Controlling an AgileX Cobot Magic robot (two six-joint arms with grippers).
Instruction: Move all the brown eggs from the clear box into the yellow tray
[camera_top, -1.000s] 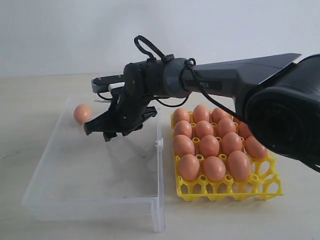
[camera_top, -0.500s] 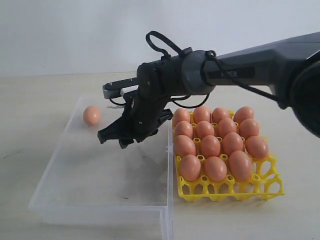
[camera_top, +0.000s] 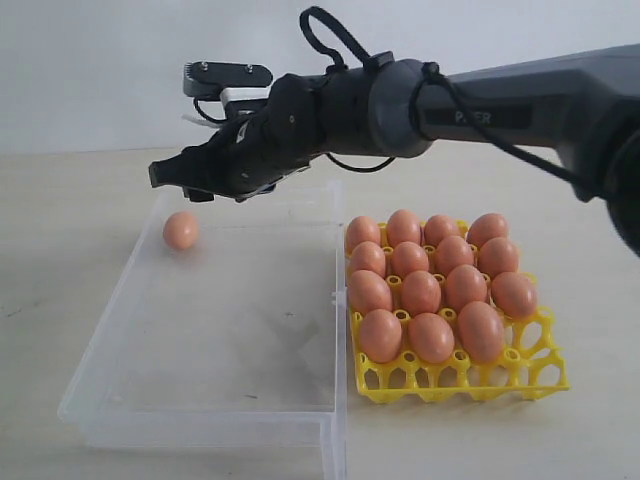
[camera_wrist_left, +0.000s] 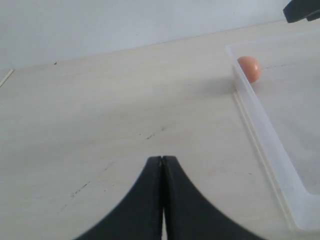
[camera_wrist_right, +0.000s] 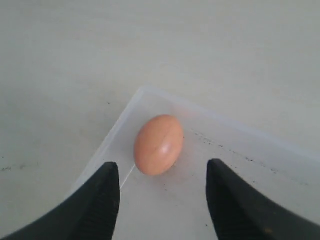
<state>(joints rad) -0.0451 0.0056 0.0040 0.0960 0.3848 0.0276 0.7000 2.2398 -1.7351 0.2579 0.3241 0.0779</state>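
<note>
Right gripper (camera_top: 172, 178): has risen out of the clear box (camera_top: 230, 340) and is now hovering above its far left corner, jaws standing apart and gripping nothing. Last egg (camera_top: 181, 230): lying inside that corner, just beneath the gripper. Brown eggs (camera_top: 420, 292), fifteen: sitting in the yellow tray (camera_top: 520, 378) right of the box, near right cell unfilled. Left gripper (camera_wrist_left: 162, 162): hanging over the table (camera_wrist_left: 100, 110) left of the box, fingers pressed together.
</note>
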